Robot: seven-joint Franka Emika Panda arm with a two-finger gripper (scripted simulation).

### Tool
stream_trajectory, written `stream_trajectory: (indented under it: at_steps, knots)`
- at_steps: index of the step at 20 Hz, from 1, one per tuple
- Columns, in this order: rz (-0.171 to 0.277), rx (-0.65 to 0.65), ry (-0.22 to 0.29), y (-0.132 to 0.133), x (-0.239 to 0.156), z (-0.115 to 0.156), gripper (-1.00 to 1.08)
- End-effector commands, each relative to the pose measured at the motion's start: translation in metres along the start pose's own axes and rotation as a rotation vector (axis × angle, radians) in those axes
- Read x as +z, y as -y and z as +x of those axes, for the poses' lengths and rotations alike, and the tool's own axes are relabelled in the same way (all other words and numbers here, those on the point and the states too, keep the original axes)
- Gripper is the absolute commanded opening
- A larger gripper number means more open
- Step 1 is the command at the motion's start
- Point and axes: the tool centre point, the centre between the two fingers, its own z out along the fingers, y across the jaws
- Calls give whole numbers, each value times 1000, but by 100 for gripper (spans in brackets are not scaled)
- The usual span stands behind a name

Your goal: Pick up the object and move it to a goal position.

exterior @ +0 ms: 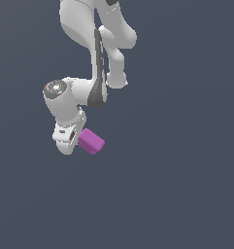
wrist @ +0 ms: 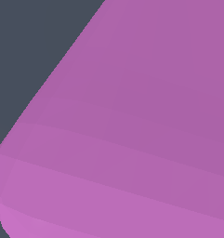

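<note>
The object (exterior: 91,141) is a small magenta-purple block in the exterior view, lying against the tip of my white gripper (exterior: 77,138). The gripper's hand sits to the exterior view's left of the block and touches it. My fingers are hidden by the hand and the block, so I cannot tell whether they are shut on it. In the wrist view the object (wrist: 141,130) fills nearly the whole picture, very close to the camera, with only a dark wedge of background showing. No notch is visible.
The white arm's links (exterior: 96,58) rise from the gripper toward the top of the exterior view. A plain dark grey-blue background (exterior: 176,185) surrounds everything, with no edges, markers or other objects.
</note>
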Motion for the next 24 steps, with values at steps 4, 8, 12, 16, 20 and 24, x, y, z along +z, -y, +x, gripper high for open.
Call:
stream_trajectory:
  at_steps: [4, 8, 12, 16, 20, 24]
  knots:
    - [0, -2, 0, 1, 0, -43, -100]
    - [0, -2, 0, 1, 0, -60, -100]
    - [0, -2, 0, 0, 0, -63, -100]
    - [1, -1, 0, 0, 2, -67, -100]
    - [1, -1, 0, 2, 7, -85, -100]
    - [1, -1, 0, 3, 13, -107, -100]
